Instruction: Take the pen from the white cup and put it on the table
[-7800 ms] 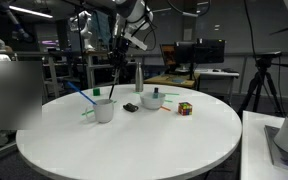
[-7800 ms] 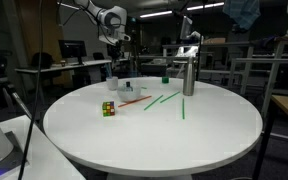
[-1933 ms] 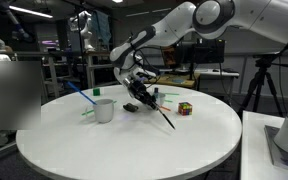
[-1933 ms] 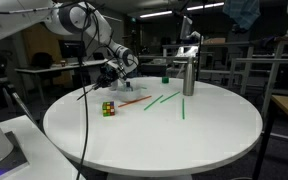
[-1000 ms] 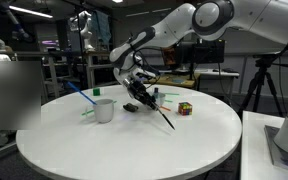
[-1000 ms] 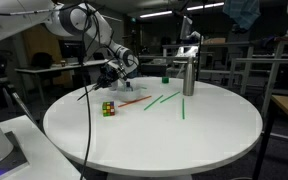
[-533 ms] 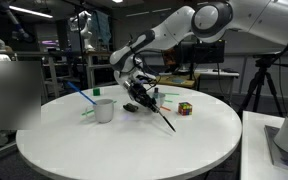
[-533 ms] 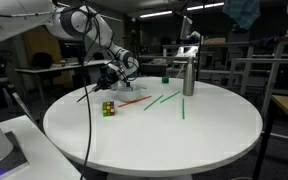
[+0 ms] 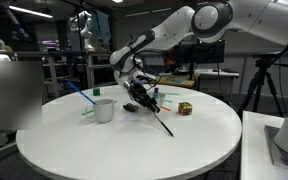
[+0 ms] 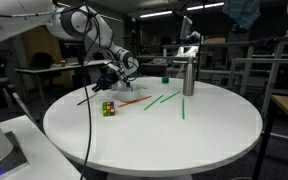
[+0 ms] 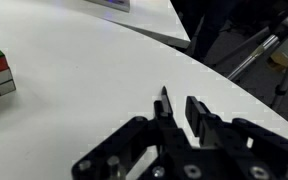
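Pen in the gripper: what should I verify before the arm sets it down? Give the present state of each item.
1. The pen is out of the white cup: ok.
2. The gripper is shut on the pen, which slants down from it: not ok, the gripper is opening.
3. The table is bare below the pen's low end: ok.
4. The pen is apart from the cube: ok.
5. The pen's low end is touching the table: cannot tell.

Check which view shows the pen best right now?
An exterior view: the pen shows nearly full length, dark against the table, slanting from the gripper. In an exterior view the pen is a faint line; the wrist view shows only a stub.
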{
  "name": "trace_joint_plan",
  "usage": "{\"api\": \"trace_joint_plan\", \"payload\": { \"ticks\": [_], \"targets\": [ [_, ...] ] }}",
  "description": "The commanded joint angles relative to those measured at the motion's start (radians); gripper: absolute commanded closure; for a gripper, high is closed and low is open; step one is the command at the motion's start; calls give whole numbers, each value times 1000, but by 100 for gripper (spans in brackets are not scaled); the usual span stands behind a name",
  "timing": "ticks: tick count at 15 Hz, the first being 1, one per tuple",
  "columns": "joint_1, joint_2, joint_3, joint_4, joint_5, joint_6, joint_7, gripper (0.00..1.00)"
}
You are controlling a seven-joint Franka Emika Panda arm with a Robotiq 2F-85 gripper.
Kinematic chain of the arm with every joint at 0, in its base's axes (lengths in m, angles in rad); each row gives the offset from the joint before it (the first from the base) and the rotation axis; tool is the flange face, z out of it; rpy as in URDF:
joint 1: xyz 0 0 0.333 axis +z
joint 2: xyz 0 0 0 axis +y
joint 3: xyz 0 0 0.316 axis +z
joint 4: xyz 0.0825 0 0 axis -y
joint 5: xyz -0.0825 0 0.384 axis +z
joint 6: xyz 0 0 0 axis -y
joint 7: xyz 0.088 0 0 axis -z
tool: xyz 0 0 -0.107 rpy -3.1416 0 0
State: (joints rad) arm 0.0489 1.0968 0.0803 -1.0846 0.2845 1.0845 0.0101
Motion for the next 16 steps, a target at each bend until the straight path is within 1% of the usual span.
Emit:
{"api": "trace_joint_plan", "payload": {
  "ticks": [1,2,7,10,16],
  "targets": [
    [-6,34,2,76,2,-62,25,44],
    [-6,34,2,78,3,-63,25,35],
    [-3,26,0,91,-3,-74,27,0],
    [7,0,-5,112,-20,-69,31,0],
    [50,-86,-25,203,-132,-41,46,0]
  ]
}}
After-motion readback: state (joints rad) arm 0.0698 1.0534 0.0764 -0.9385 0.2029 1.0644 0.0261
